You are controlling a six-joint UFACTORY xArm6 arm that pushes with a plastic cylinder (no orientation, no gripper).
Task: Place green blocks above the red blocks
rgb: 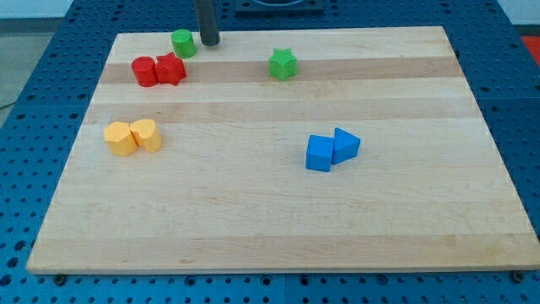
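Observation:
A green cylinder [183, 42] stands near the view's top left, just above two red blocks: a red cylinder [144, 71] and a red star-like block [171, 68], touching side by side. A green star [283, 64] lies to the right of them, apart, at about the same height as the red blocks. My tip [208, 42] is at the top edge of the board, just to the right of the green cylinder and very close to it.
Two yellow blocks [133, 137] sit together at the left. A blue cube [320, 154] and a blue triangular block [346, 144] touch at the right of centre. The wooden board [270, 228] lies on a blue table.

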